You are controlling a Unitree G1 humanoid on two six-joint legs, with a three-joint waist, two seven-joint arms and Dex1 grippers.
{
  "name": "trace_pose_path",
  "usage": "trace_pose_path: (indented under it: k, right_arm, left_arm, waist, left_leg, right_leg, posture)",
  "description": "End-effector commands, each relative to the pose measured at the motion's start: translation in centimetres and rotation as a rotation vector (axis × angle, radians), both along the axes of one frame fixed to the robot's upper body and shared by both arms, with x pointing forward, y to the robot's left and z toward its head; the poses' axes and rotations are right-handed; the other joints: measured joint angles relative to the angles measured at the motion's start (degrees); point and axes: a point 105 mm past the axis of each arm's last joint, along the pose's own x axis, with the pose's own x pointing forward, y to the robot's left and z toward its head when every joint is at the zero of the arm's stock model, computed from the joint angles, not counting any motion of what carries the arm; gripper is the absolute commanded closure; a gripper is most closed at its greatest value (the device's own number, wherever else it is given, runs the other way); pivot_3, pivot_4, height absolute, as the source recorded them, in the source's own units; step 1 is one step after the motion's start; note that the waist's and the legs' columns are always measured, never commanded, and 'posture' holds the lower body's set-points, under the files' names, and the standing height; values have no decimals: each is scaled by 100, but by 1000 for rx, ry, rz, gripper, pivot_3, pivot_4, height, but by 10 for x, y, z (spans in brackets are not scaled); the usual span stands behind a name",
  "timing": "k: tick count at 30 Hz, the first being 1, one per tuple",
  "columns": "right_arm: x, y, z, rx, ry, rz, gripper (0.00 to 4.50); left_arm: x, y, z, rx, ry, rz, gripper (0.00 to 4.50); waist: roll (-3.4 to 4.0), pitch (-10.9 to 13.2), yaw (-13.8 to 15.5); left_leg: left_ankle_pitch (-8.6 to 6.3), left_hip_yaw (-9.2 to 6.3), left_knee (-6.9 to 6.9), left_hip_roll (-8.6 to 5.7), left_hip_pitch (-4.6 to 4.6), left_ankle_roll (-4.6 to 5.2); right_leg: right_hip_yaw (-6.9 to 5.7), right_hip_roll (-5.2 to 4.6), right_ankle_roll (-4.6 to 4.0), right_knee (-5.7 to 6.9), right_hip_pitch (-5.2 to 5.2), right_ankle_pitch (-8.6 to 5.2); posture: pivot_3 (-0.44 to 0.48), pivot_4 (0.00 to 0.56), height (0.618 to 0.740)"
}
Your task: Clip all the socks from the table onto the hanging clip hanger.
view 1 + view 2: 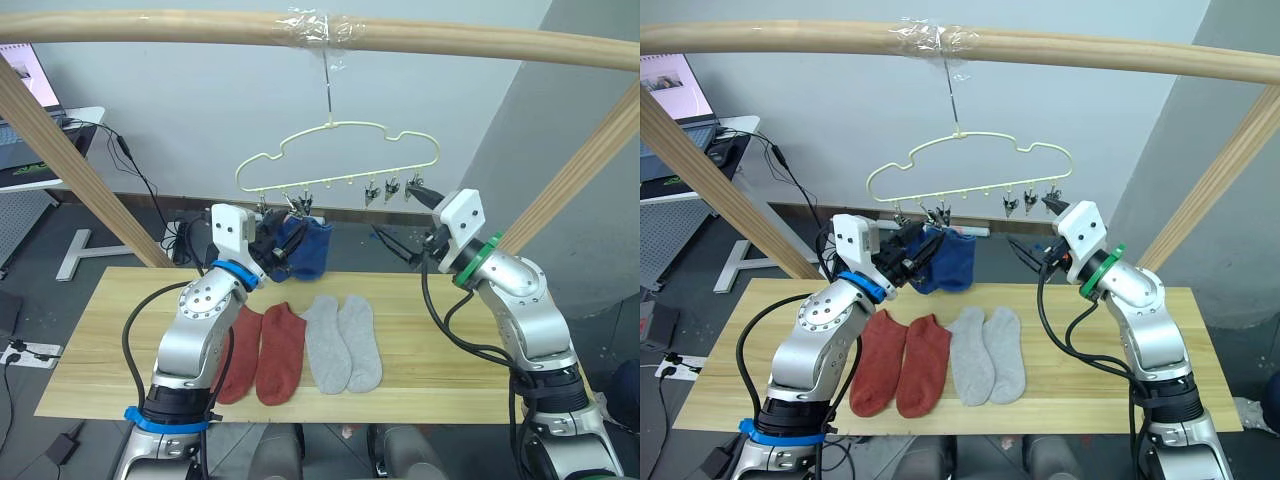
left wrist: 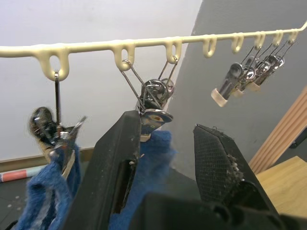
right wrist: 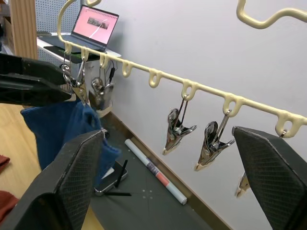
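The pale clip hanger [image 1: 340, 160] hangs from the wooden pole. Two blue socks [image 1: 308, 250] dangle under its leftmost clips [image 2: 153, 98]. My left gripper [image 2: 168, 127] is raised to those clips, open, with blue fabric [image 2: 152, 155] between its fingers and one finger [image 2: 117, 163] touching the second clip. My right gripper [image 3: 168, 134] stands wide open near the bare clips [image 3: 213, 143] at the hanger's right end, holding nothing. Two rust-red socks [image 1: 265, 350] and two grey socks [image 1: 343, 343] lie side by side on the table [image 1: 450, 350].
A thick wooden pole frame [image 1: 200, 30] spans overhead, with slanted legs [image 1: 80, 170] on both sides. A desk with a laptop [image 1: 670, 90] stands far left. Cables lie on the floor behind the table.
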Motion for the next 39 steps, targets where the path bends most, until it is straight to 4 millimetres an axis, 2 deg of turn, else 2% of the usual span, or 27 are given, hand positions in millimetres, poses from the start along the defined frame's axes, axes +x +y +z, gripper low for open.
trace_pose_path:
  k: [1,7,10,22,31,39]
  right_arm:
    - [-3,-3,16,22,-56,3,0]
    - [-3,-7,15,18,-54,-4,0]
    - [-3,-8,15,18,-54,-5,0]
    - [-3,-7,29,1,-82,18,0]
    - [-4,-8,36,-5,-99,18,0]
    - [-19,2,36,16,-21,162,0]
  left_arm:
    - [-10,-3,8,-5,-33,-26,2465]
    - [-25,9,4,17,-6,-19,2465]
    - [-26,8,4,31,-6,-36,2465]
    - [0,-9,1,2,-6,-46,2465]
    - [17,-11,-2,-26,-25,18,2465]
    - [29,-11,5,-67,-42,61,2465]
  waist:
    - [0,0,-6]
    - [0,0,-15]
    - [0,0,-14]
    - [1,0,-26]
    - [1,-1,-52]
    - [0,-1,-130]
  left_leg:
    - [0,0,0,0,0,0]
    - [1,-5,3,1,1,0]
    - [1,-6,13,1,1,1]
    - [6,-2,77,-2,4,10]
    - [6,-2,77,0,-1,10]
    - [6,-3,77,0,-1,10]
  right_leg:
    - [0,0,0,1,0,0]
    - [-1,0,0,7,0,0]
    - [1,0,0,20,-1,0]
    - [1,9,-1,83,2,1]
    - [1,11,-2,83,0,1]
    - [1,12,-2,83,0,1]
  posture:
    - [-118,159,740]
    - [-119,157,740]
    - [-114,155,740]
    - [-126,149,740]
    - [-147,145,740]
    - [-161,148,740]
